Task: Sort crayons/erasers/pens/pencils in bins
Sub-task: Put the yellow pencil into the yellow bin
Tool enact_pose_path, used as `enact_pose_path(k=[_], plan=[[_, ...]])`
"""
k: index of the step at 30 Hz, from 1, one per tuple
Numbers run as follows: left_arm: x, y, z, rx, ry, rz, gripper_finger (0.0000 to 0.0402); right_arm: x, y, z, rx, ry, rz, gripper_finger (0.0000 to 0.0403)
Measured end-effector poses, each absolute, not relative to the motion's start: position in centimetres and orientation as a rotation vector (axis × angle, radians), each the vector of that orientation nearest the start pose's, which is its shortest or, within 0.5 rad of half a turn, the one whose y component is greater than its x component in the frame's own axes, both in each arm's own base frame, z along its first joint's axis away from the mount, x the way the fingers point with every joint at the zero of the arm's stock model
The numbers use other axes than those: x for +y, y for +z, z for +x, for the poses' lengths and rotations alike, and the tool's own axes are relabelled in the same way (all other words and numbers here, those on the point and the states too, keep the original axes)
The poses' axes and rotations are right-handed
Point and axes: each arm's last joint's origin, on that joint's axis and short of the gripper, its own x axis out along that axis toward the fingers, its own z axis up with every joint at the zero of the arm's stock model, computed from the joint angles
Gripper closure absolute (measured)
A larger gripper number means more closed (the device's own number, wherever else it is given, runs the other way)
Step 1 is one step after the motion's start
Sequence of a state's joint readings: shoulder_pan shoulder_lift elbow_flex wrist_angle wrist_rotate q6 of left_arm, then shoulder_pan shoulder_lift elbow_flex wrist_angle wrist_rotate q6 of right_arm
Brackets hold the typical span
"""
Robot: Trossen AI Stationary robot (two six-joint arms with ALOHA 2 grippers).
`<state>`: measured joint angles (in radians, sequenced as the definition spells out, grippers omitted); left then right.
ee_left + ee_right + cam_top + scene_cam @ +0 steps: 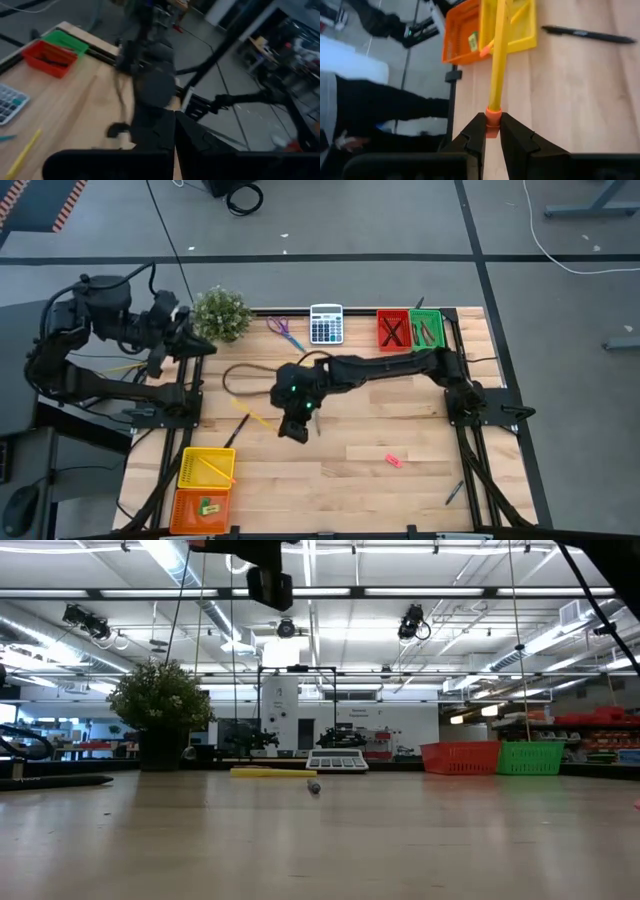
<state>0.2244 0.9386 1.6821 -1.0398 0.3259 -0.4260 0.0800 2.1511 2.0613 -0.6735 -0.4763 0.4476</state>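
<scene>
A: Red bin (392,330) contents?
B: Dark sticks, too small to name. Right claw (297,430) visible from above.
A: Orange bin (461,34)?
B: A small green eraser.

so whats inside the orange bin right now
One small green eraser lies in the orange bin; the right wrist view shows it too. The rest of its floor looks bare, though the near wall hides a strip.

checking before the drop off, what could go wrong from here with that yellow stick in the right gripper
1. The right gripper pinches the yellow pen only at its orange end cap, so the long free end could swing or slip out.
2. The pen points past the yellow bin and orange bin, which sit side by side; it could land in the wrong one.
3. A black pen lies close by and might get knocked.
</scene>
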Motion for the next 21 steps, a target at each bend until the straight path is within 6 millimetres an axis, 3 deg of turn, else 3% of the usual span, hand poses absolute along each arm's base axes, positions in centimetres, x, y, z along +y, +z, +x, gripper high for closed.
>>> enact_pose_path(k=[7,15,18,21], plan=[[0.5,50.6,8.5,0.295,-0.112,-0.426,0.0389,2.6,31.2,47.1,0.866,0.279,0.642,0.0348],[0.6,51.2,5.5,0.35,0.1,-0.275,0.0387,2.3,34.8,45.4,0.761,0.285,0.578,0.0348],[0.7,51.2,5.6,0.353,0.136,-0.264,0.0381,2.2,35.7,45.0,0.734,0.29,0.573,0.0348],[0.9,50.9,7.2,0.4,0.116,-0.191,0.0371,1.9,35.9,44.8,0.738,0.279,0.6,0.0348]])
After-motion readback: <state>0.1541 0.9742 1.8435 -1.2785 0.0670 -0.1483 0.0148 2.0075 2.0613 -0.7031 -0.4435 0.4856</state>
